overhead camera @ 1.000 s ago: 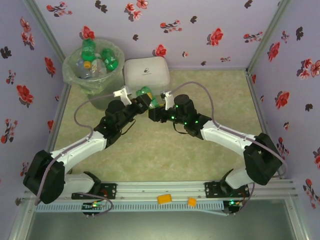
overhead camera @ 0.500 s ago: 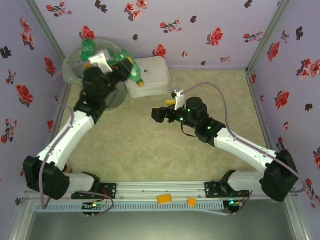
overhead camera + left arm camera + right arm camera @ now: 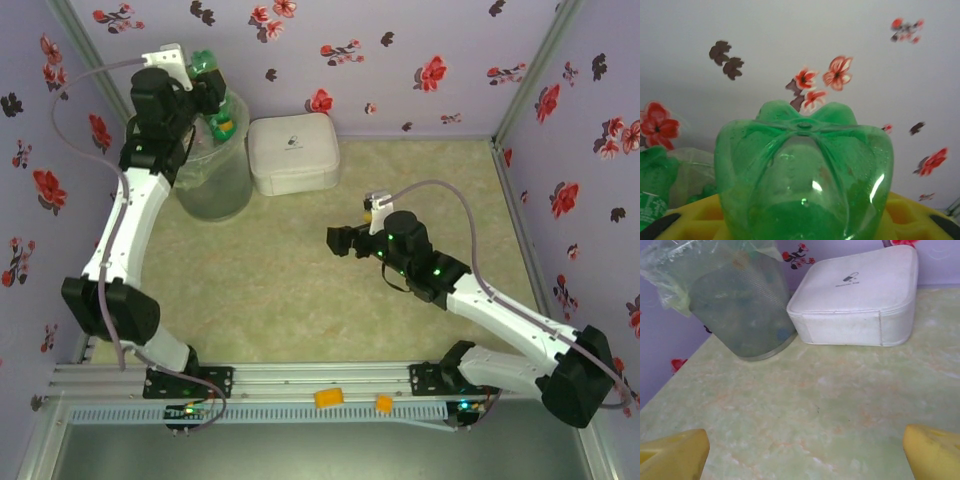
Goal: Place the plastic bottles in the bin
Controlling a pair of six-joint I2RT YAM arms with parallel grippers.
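1. Grey-green bin [image 3: 215, 180] now stands directly beneath the left gripper [image 3: 197, 88], with other bottles [image 3: 222, 125] already inside. The white box [image 3: 292, 152] sits just beside the bin, ahead of the right gripper [image 3: 340, 240].
2. Left gripper has swung up from in front of the box and hangs over the bin's mouth, its jaws pinched round a green bottle [image 3: 802, 175].
3. Right gripper has let go, spread fully wide and backed off above the table [image 3: 300, 300], holding nothing.
4. Only the drop seems left for this bottle.
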